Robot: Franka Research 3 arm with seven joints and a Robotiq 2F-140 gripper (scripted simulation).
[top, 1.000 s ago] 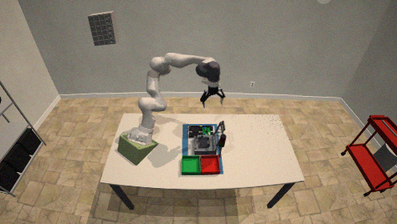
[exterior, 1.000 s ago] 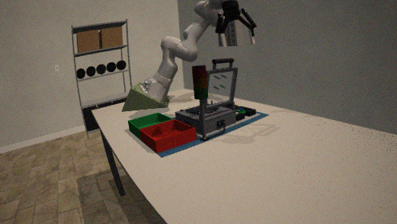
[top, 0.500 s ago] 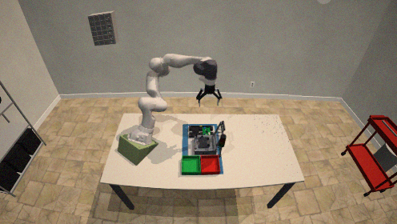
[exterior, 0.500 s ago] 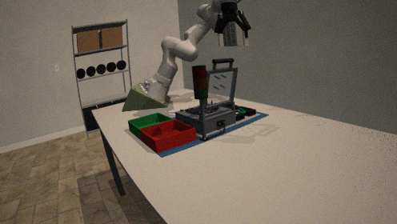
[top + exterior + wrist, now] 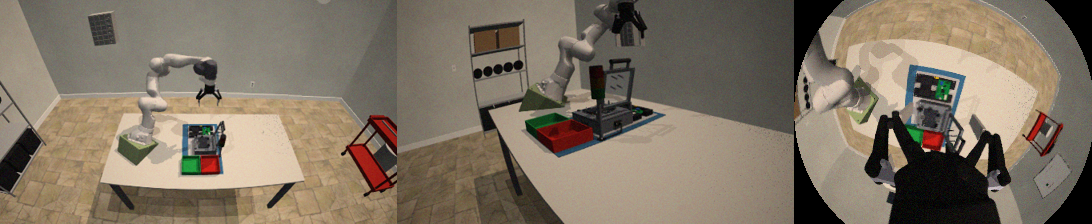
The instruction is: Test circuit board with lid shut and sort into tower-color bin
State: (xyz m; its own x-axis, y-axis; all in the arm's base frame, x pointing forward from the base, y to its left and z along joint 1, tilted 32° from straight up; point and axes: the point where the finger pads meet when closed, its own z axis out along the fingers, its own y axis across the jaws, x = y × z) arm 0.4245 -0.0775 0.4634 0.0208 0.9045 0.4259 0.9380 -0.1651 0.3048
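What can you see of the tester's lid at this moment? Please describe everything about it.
The lid stands open, nearly upright, hinged on the tester's right side in the top view. It is a dark grey frame around a clear pane that looks like glass or plastic, with a black handle along its top edge. Nothing touches it except its hinge; the open gripper hangs well above it, holding nothing. The signal tower stands in front of it in the exterior view.

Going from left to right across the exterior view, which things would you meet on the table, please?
Green wedge base → green bin → red bin → signal tower → tester's raised lid → tray.
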